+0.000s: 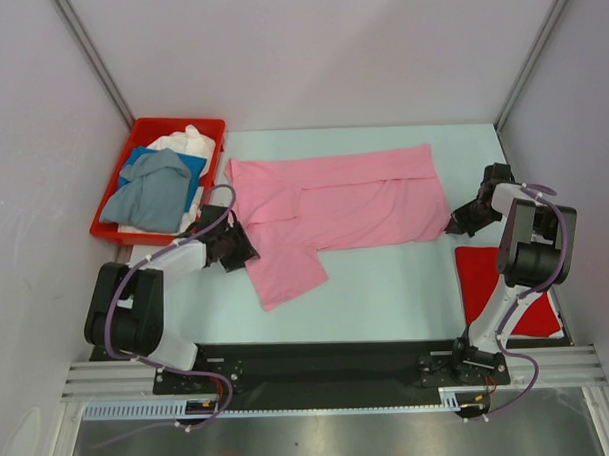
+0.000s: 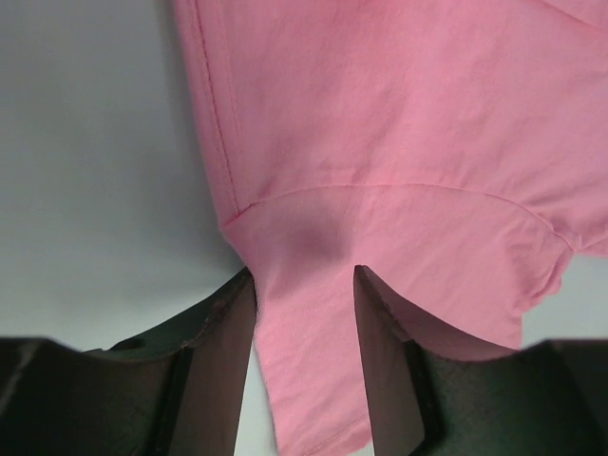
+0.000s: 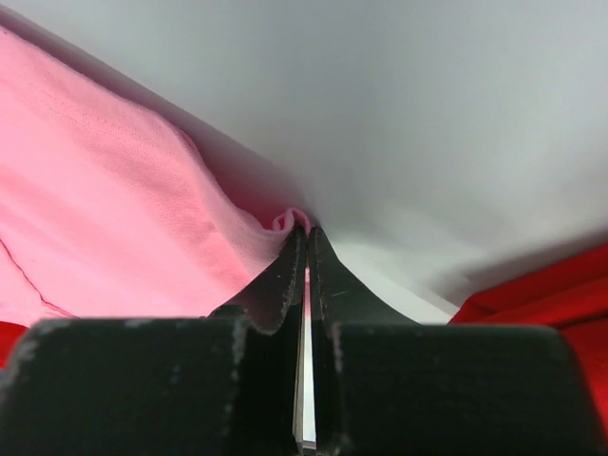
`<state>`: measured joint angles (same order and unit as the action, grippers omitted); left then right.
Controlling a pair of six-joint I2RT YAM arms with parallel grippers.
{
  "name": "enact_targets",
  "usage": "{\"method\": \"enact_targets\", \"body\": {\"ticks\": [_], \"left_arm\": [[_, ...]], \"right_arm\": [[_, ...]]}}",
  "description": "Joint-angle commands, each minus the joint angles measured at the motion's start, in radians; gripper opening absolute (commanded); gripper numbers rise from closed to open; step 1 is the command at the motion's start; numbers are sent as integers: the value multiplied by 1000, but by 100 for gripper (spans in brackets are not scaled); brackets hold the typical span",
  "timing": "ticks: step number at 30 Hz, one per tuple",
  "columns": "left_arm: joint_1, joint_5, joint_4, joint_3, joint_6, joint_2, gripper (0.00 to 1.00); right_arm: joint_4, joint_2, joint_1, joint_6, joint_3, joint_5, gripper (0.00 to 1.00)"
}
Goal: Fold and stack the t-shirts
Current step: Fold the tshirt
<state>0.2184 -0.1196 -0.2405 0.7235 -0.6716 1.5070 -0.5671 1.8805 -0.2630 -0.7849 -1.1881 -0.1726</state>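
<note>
Pale green tabletop (image 1: 386,275) carries a light pink soft-cloth t-shirt (image 1: 354,201) spread across its middle, from nine to three o'clock. I judge the risk to be a lopsided pull: with only one end pinched, a lift could drag the whole shirt and bunch it out of square. It lies partly folded lengthwise and mostly smooth, with one sleeve flopping toward seven o'clock.

A red plastic bin (image 1: 176,120) at ten o'clock holds a grey-blue shirt (image 1: 148,198), a blue shirt (image 1: 134,159) and a white shirt (image 1: 186,140). A folded red t-shirt (image 1: 486,277) rests at four o'clock.

My right gripper (image 3: 306,233) is clamped on the pink shirt's edge at three o'clock. My left gripper (image 2: 304,285) stands parted astride the sleeve at nine, gripping nothing.
</note>
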Motion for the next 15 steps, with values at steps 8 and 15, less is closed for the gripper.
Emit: {"method": "enact_targets", "body": {"ticks": [8,15], "left_arm": [[2,-40,-83,-41,-40,41,48],[-7,-20,-100,-59,-59,30,38]], "right_arm": [[9,32,11,10,-2,10,0],[7,31,19,9,-2,12,0]]}}
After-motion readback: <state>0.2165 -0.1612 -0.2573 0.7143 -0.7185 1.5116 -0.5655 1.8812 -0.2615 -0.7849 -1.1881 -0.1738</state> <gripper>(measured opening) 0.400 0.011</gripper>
